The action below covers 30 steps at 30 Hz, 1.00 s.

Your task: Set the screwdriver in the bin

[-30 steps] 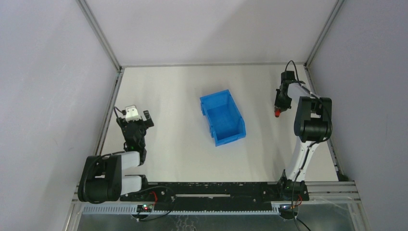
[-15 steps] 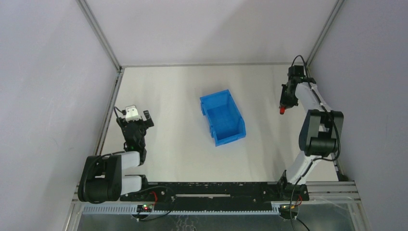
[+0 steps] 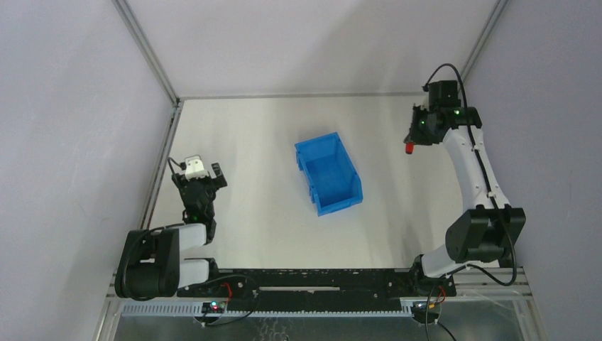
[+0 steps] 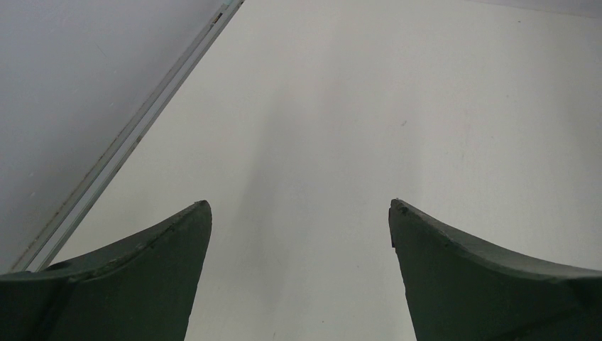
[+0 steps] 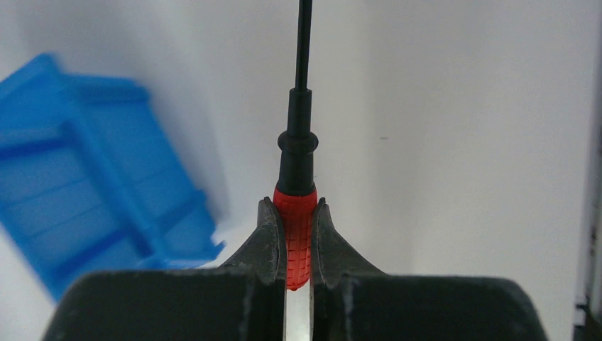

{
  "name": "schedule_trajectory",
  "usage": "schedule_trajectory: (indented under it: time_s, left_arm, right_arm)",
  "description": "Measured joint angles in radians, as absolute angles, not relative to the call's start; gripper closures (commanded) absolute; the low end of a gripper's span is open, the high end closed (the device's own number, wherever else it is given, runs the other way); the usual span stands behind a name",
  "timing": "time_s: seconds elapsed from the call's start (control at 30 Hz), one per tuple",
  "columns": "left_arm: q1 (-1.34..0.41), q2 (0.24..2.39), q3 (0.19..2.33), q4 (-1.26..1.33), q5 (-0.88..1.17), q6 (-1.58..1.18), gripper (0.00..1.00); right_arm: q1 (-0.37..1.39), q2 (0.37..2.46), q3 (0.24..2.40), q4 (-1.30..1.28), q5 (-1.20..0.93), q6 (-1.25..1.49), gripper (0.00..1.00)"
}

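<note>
Right claw (image 5: 296,217) pinching screwdriver (image 5: 296,163) by red handle, at 2 o'clock from bin (image 3: 330,177). Left claw (image 4: 299,213) spread wide at bin's 9 o'clock.

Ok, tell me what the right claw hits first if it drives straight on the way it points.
The table, most likely: the right claw grips the screwdriver, whose shaft points at a bare patch beside the bin, not into it. Nothing else shows in that line, though depth is hard to judge.
</note>
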State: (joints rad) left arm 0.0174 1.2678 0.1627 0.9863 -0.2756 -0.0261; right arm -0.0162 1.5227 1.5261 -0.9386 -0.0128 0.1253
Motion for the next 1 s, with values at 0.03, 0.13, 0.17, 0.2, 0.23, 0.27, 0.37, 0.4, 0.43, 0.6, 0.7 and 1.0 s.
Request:
schedule_trajectory:
  time_s: [0.03, 0.13, 0.17, 0.2, 0.23, 0.27, 0.37, 0.4, 0.43, 0.6, 0.7, 1.0]
  left_arm:
    - [0.017, 1.268, 0.163, 0.986, -0.276, -0.026, 0.00]
    - [0.017, 1.268, 0.163, 0.986, -0.276, -0.026, 0.00]
    - [0.017, 1.268, 0.163, 0.986, -0.276, -0.026, 0.00]
    - [0.017, 1.268, 0.163, 0.986, -0.276, -0.026, 0.00]
    - [0.017, 1.268, 0.163, 0.986, -0.276, -0.026, 0.00]
    - [0.017, 1.268, 0.163, 0.986, -0.276, -0.027, 0.00]
    - [0.017, 1.268, 0.163, 0.986, -0.276, -0.026, 0.00]
    - [0.017, 1.268, 0.163, 0.986, -0.276, -0.027, 0.00]
    - [0.017, 1.268, 0.163, 0.986, -0.276, -0.026, 0.00]
    - [0.017, 1.268, 0.163, 0.986, -0.276, -0.026, 0.00]
    - [0.017, 1.268, 0.163, 0.986, -0.276, -0.027, 0.00]
    - [0.017, 1.268, 0.163, 0.986, -0.276, -0.026, 0.00]
  right_arm:
    - [0.008, 1.504, 1.527, -0.941, -0.039, 0.128, 1.00]
    - [0.100, 1.468, 1.529, -0.941, -0.114, 0.131, 1.00]
    - [0.136, 1.463, 1.529, -0.940, -0.136, 0.131, 1.00]
    - [0.178, 1.460, 1.529, -0.938, -0.159, 0.131, 1.00]
    - [0.221, 1.460, 1.529, -0.937, -0.178, 0.133, 1.00]
    - [0.262, 1.460, 1.529, -0.935, -0.194, 0.133, 1.00]
    - [0.360, 1.461, 1.528, -0.919, -0.224, 0.127, 0.99]
    - [0.389, 1.460, 1.522, -0.902, -0.234, 0.120, 0.98]
    - [0.411, 1.460, 1.511, -0.882, -0.242, 0.115, 0.97]
    - [0.472, 1.472, 1.410, -0.795, -0.266, 0.084, 0.93]
    - [0.503, 1.510, 1.338, -0.730, -0.264, 0.024, 0.91]
    - [0.568, 1.717, 1.315, -0.631, -0.171, -0.046, 0.72]
